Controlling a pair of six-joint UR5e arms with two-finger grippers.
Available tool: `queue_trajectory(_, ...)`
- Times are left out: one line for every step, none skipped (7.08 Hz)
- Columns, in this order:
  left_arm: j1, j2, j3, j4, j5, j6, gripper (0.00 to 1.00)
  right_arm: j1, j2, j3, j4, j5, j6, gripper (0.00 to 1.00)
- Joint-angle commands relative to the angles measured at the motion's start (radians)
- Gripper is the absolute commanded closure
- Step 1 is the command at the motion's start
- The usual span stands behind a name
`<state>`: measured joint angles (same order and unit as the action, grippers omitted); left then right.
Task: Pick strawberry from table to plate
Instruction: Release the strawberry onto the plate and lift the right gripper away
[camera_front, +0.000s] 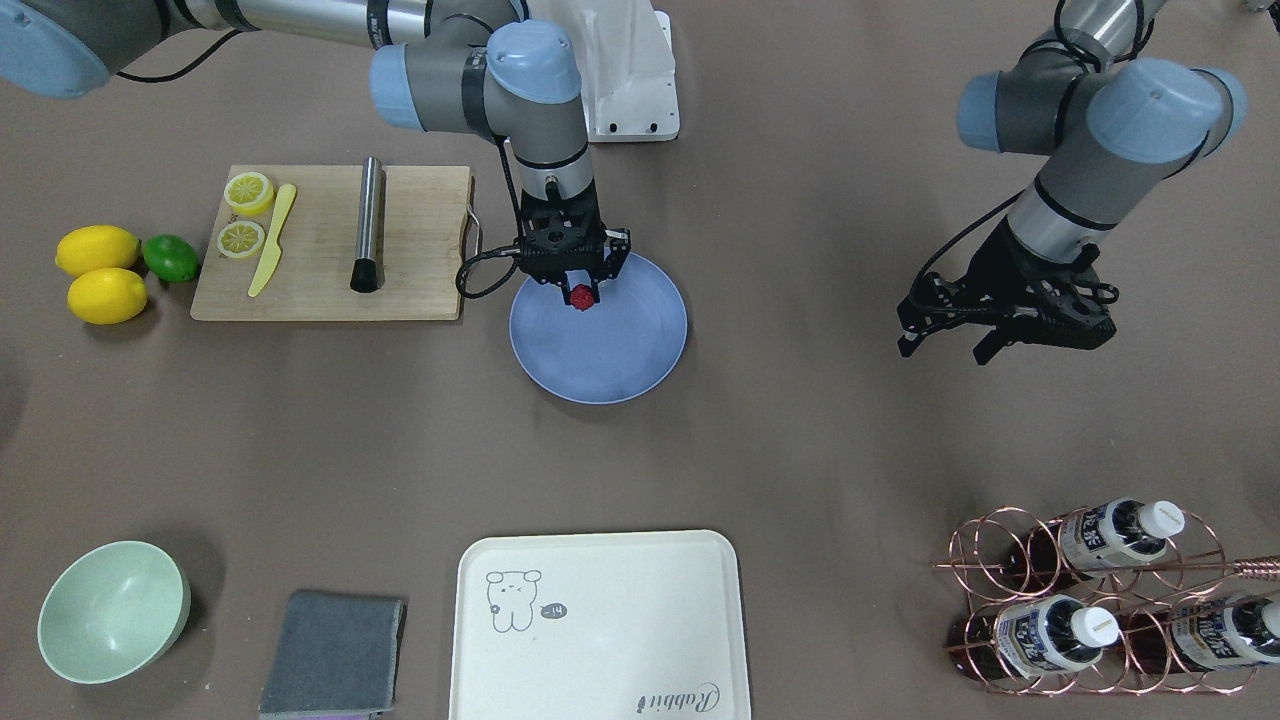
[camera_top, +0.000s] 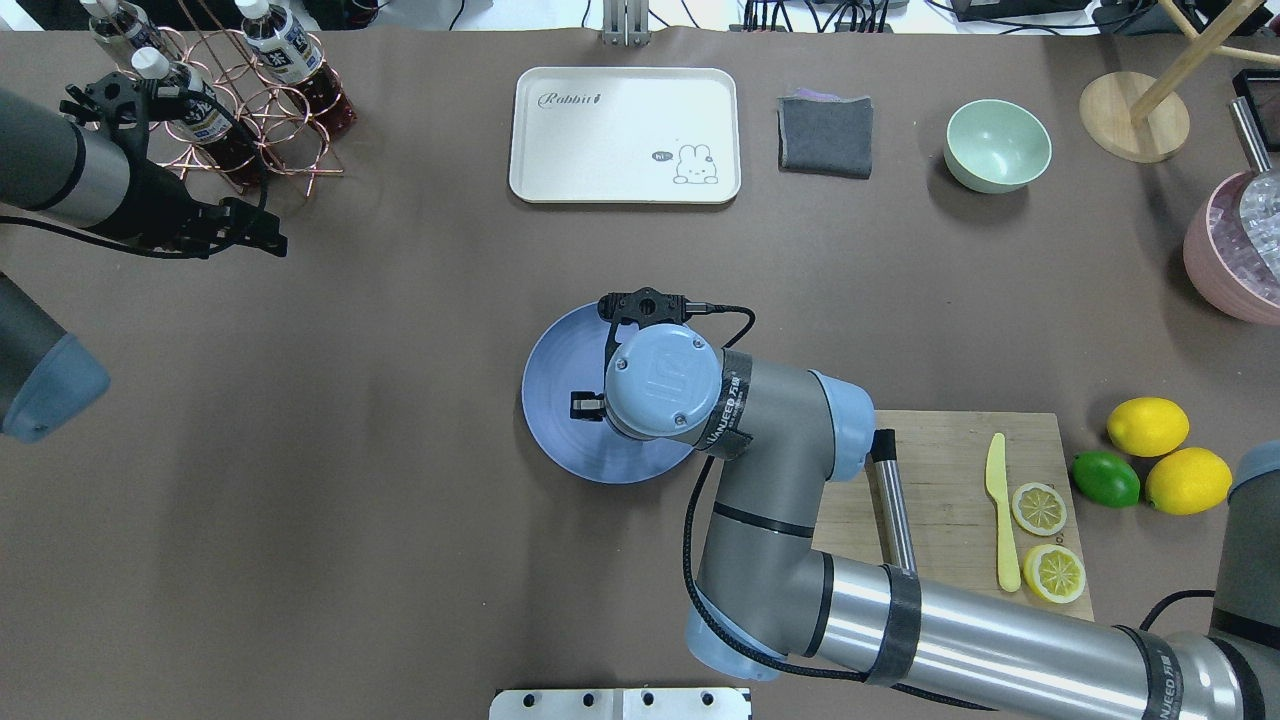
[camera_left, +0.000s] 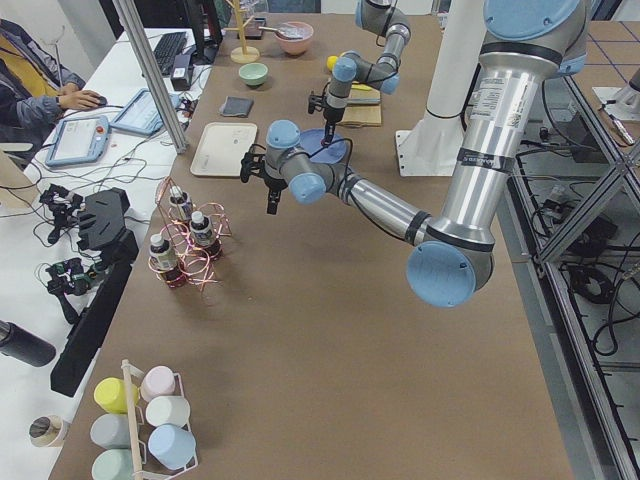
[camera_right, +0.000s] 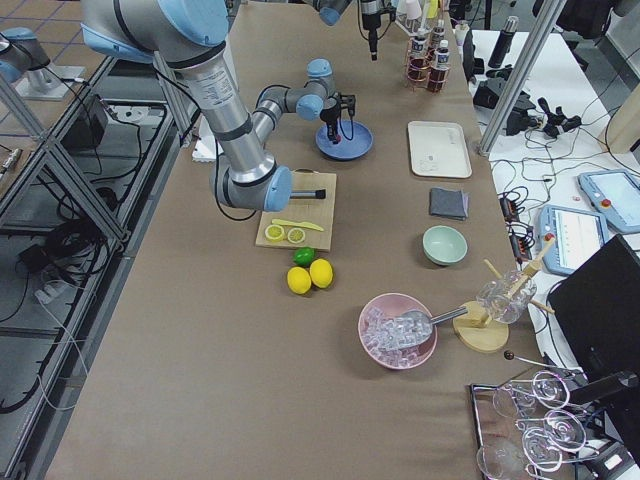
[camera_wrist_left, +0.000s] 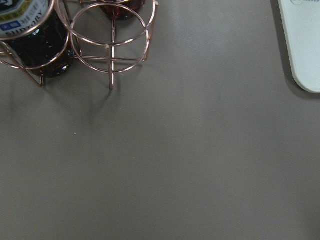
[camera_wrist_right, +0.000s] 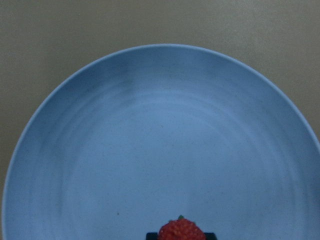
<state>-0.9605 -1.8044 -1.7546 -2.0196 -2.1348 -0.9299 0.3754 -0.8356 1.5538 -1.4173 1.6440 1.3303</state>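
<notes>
The robot's right claw hangs straight down over the blue plate near the middle of the counter, its two fingers closed narrowly on the small red strawberry. The berry sits pinched between the fingertips, directly beneath the wrist. It is above the plate's inner surface, a little off centre toward the robot's side. From the right wrist camera the strawberry peeks in at the bottom edge with the plate spread out beyond it. Whether the berry touches the plate or hangs just above it cannot be told. Well apart, on the robot's left, the left claw hovers above bare brown-grey counter top with its fingers spread and nothing between them, near a copper wire rack that carries dark bottles. Just beside the plate lies a wooden cutting board with two lemon halves, a yellow knife and a metal cylinder on it. Two whole lemons and a lime rest past its far end. Along the counter's operator side stand a pale green bowl, a folded grey cloth and a cream tray with a small animal drawing.
</notes>
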Motion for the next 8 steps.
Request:
queue_trajectory(-0.001, 0.010, 0.001, -0.002, -0.001, -0.004, 0.03, -0.001, 0.004, -0.047, 0.070, -0.001, 0.006, 0.64)
queue_trajectory(-0.001, 0.017, -0.003, -0.002, -0.002, -0.007, 0.03, 0.005, 0.001, -0.041, 0.072, 0.002, -0.006, 0.01)
queue_trajectory(-0.001, 0.017, -0.005, -0.002, -0.002, -0.007, 0.03, 0.010, 0.001, -0.035, 0.070, 0.005, -0.022, 0.00)
queue_trajectory(-0.003, 0.019, -0.012, 0.004, -0.004, -0.004, 0.03, 0.037, -0.011, 0.021, 0.040, 0.029, -0.026, 0.00)
queue_trajectory(-0.015, 0.017, -0.026, 0.007, -0.032, 0.000, 0.03, 0.095, -0.073, 0.151, -0.050, 0.093, -0.042, 0.00)
queue_trajectory(-0.074, 0.031, -0.029, 0.007, -0.065, 0.008, 0.03, 0.162, -0.176, 0.290, -0.081, 0.109, -0.148, 0.00)
queue_trajectory(-0.110, 0.069, -0.042, 0.007, -0.066, 0.058, 0.03, 0.269, -0.285, 0.355, -0.080, 0.172, -0.255, 0.00)
queue_trajectory(-0.131, 0.127, -0.055, 0.007, -0.066, 0.144, 0.03, 0.415, -0.377, 0.356, -0.066, 0.300, -0.386, 0.00)
